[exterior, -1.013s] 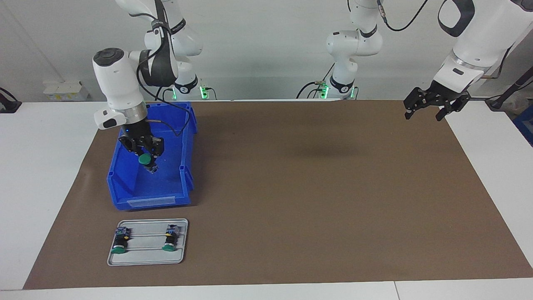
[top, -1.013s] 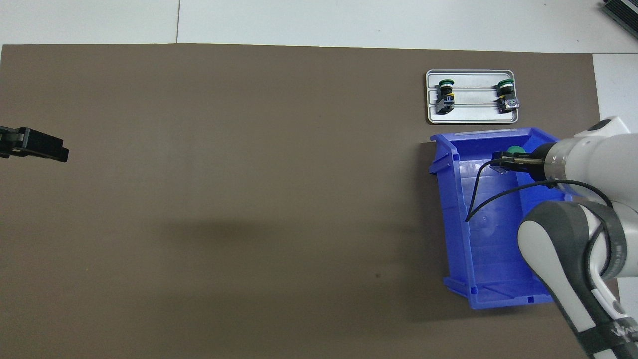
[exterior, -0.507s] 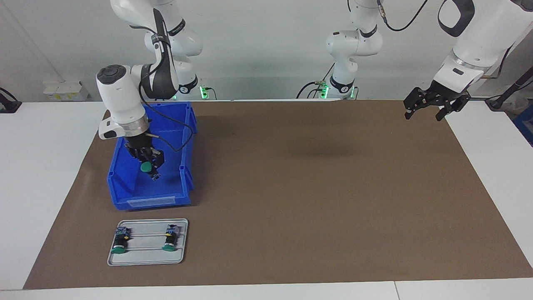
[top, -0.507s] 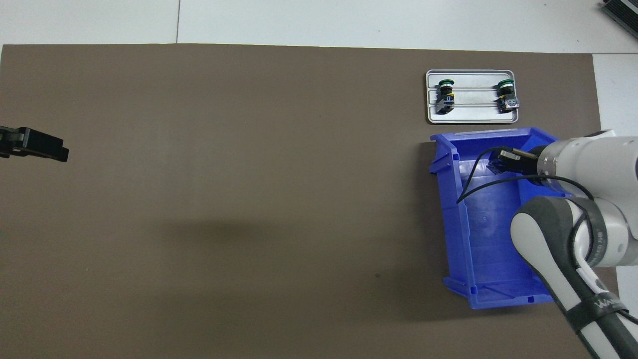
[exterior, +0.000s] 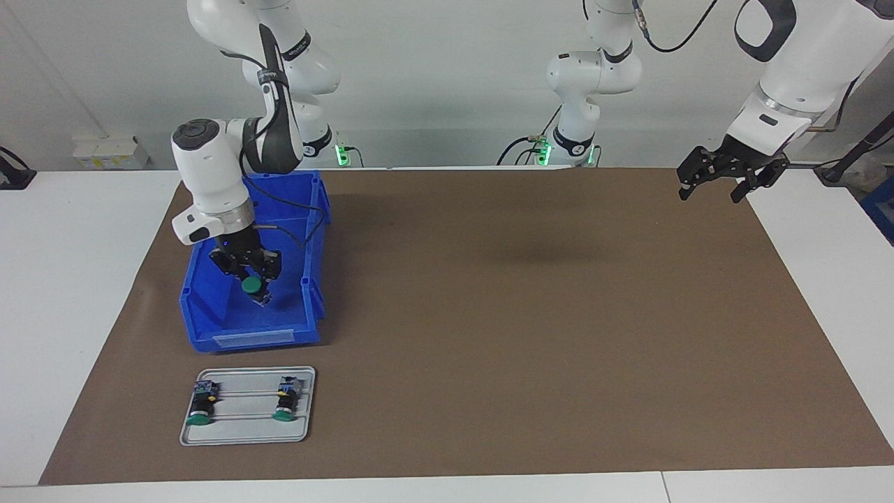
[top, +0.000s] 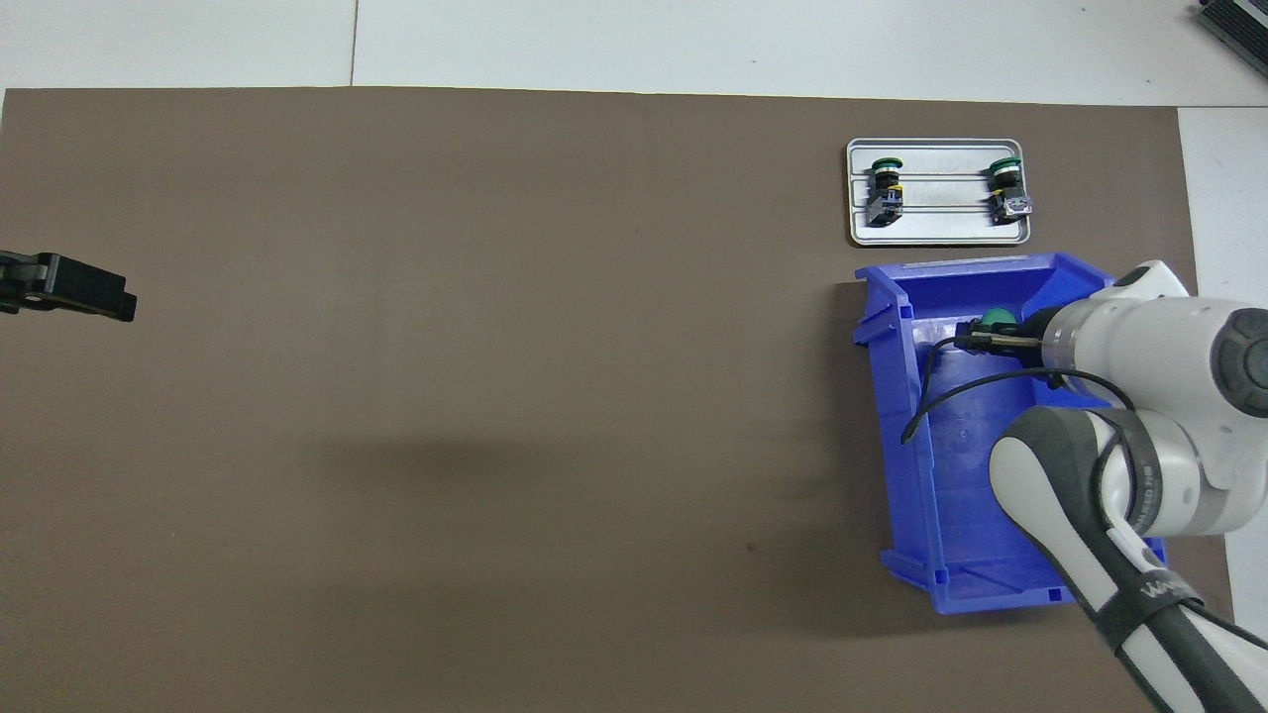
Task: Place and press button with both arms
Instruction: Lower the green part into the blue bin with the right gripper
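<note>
My right gripper [exterior: 252, 281] hangs inside the blue bin [exterior: 255, 340], shut on the button [exterior: 250, 285]. The button's green cap faces away from the robots, and its black body points down toward the bin floor without touching it. From overhead the green cap of the button [top: 996, 319] peeks out beside the right gripper [top: 976, 339], over the part of the bin [top: 897, 396] farthest from the robots. My left gripper [exterior: 709, 194] waits open in the air over the mat's edge at the left arm's end of the table; the overhead view shows only the tip of the left gripper [top: 99, 295].
A grey tray [exterior: 244, 433] lies on the brown mat just farther from the robots than the bin. It carries two green-capped buttons [exterior: 202, 405] [exterior: 285, 402] lying on their sides. The overhead view also shows the tray [top: 941, 233]. A black cable loops from the right wrist over the bin.
The right arm has turned its wrist and carried the button lower and a little toward the left arm's end, still within the bin. The left arm has stayed still.
</note>
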Robot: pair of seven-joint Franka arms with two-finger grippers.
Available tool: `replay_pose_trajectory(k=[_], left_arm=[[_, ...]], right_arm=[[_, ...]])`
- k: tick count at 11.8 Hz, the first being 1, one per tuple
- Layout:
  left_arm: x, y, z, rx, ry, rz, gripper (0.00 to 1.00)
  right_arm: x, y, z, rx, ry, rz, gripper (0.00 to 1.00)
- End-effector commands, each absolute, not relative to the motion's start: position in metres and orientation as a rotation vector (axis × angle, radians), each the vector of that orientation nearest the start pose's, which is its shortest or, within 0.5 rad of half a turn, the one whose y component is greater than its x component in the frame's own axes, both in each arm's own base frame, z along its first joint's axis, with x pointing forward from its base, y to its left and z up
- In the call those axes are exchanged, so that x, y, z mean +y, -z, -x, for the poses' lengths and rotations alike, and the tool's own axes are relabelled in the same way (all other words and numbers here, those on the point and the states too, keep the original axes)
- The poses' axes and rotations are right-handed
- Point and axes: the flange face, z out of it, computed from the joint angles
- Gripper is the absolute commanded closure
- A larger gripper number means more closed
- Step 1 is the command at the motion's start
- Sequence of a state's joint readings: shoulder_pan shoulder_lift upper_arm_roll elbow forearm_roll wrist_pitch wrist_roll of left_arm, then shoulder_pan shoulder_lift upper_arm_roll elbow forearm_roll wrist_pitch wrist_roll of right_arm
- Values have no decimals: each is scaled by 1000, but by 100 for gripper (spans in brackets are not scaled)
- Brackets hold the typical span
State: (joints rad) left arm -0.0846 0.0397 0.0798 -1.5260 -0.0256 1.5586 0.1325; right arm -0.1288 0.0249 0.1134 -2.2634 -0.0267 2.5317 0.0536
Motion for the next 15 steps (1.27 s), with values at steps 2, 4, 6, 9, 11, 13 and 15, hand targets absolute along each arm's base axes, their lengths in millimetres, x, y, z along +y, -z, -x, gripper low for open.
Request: replay_pose_trajectory(k=[2, 4, 6, 9, 11, 13, 15], left_arm=[[-4, -622, -559, 204, -20, 3154, 0], [-4, -622, -559, 204, -20, 3154, 0], [-4, -622, -559, 204, -20, 3154, 0], [-4, -622, -559, 204, -18, 3154, 0], [-4, -622, -559, 204, -20, 3154, 0], [-4, -622, -559, 204, -20, 3154, 0], [-4, -622, -559, 204, -20, 3154, 0]], right_arm=[[-12, -367, -536, -125, 439, 3135, 100], [-14, -360, -532, -89, 436, 3114, 100], [-13, -344, -523, -135, 496, 3106, 100], [-12, -340, -522, -139, 496, 3105, 87], [-8, -340, -522, -147, 491, 3104, 58], [-8, -339, -521, -147, 484, 3105, 31], [-7, -342, -522, -149, 491, 3104, 19]])
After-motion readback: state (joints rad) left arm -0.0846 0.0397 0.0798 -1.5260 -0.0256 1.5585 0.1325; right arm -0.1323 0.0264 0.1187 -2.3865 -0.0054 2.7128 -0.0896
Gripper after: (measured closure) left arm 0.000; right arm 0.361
